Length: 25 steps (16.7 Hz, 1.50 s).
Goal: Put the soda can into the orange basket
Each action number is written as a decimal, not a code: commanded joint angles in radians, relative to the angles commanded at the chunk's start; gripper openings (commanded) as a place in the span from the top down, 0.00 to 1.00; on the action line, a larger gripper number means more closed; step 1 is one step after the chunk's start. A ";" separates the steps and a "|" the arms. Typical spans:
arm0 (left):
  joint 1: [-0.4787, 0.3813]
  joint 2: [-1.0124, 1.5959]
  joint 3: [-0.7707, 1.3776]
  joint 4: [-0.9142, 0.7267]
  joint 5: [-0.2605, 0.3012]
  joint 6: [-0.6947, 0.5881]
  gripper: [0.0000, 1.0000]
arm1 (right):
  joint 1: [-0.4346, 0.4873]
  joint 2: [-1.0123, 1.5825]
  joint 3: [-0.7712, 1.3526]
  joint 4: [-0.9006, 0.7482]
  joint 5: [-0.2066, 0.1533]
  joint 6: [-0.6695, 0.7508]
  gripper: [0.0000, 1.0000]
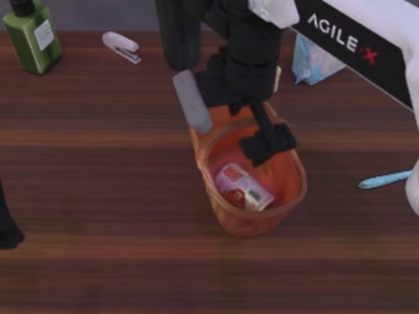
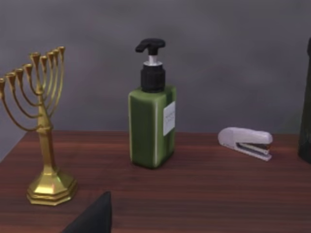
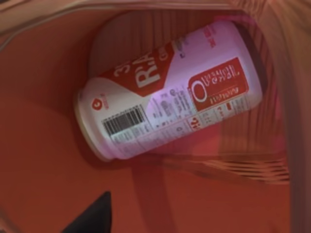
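The soda can (image 1: 243,188), white with red lettering, lies on its side on the floor of the orange basket (image 1: 298,180) at the table's middle. My right gripper (image 1: 265,140) hangs over the basket's far half, open and holding nothing, a little apart from the can. In the right wrist view the can (image 3: 170,111) rests across the ribbed base, ringed by the orange basket wall (image 3: 39,160), and one dark fingertip (image 3: 99,213) shows clear of it. My left gripper (image 1: 8,229) is parked at the table's left edge, open and empty.
A green pump bottle (image 1: 33,33) and a white stapler (image 1: 121,47) stand at the back left. A tall dark cylinder (image 1: 178,33) is behind the basket. A pale blue carton (image 1: 314,62) and a blue pen (image 1: 385,178) lie right. A gold candelabrum (image 2: 43,131) stands near the bottle.
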 joint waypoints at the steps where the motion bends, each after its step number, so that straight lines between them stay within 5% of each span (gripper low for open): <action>1: 0.000 0.000 0.000 0.000 0.000 0.000 0.00 | 0.000 0.000 0.000 0.000 0.000 0.000 0.08; 13: 0.000 0.000 0.000 0.000 0.000 0.000 0.00 | 0.000 0.000 0.000 0.000 0.000 0.000 0.98; 25: 0.000 0.000 0.000 0.000 0.000 0.000 0.00 | 0.000 0.000 0.000 0.000 0.000 0.000 1.00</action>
